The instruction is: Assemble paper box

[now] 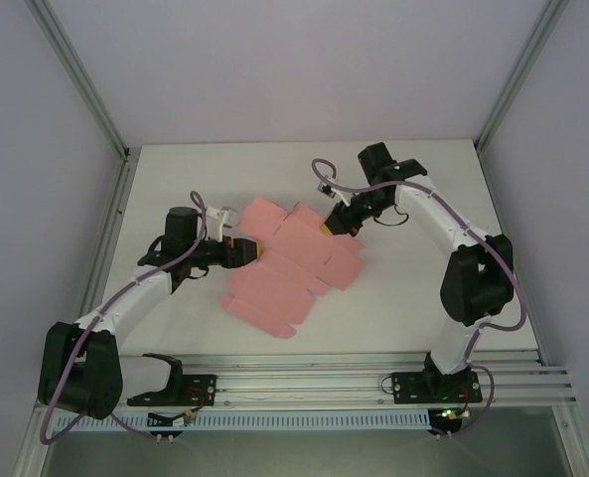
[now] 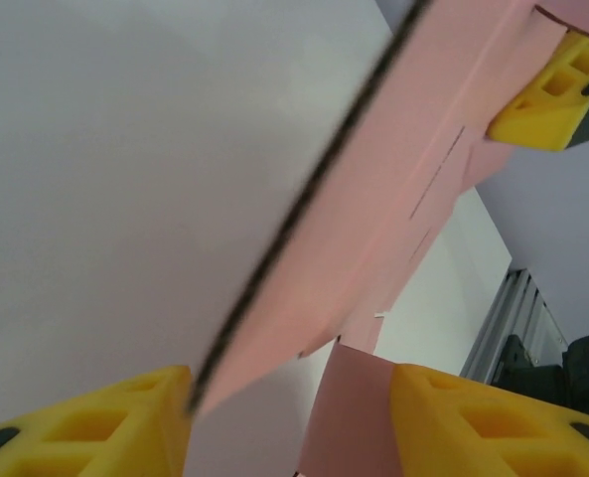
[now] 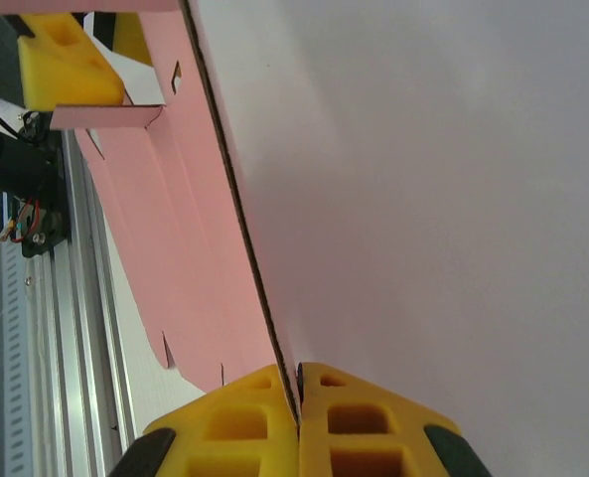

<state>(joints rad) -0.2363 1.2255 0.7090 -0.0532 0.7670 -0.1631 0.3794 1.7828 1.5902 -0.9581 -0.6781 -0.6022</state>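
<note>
1. Left arm (image 1: 145, 288) reaches in low from left of the paper box (image 1: 284, 283). The left gripper (image 1: 246, 250) is at its left edge, jaws apart, card edge between them.
2. Right arm (image 1: 443, 214) folds in from the right. The right gripper (image 1: 336, 227) is pinched closed on the box's far edge.

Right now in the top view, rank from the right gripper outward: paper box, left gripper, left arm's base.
1. paper box, clamped in the right gripper.
2. left gripper, across the sheet on the left.
3. left arm's base, near-left edge.

A robotics lab test cell: a white table (image 1: 175, 179) boxed in by plain pale panels (image 1: 274, 60) on aluminium posts (image 1: 80, 75), with cabled robot arms (image 1: 135, 293) bolted to an aluminium rail (image 1: 314, 383) at its near edge.
</note>
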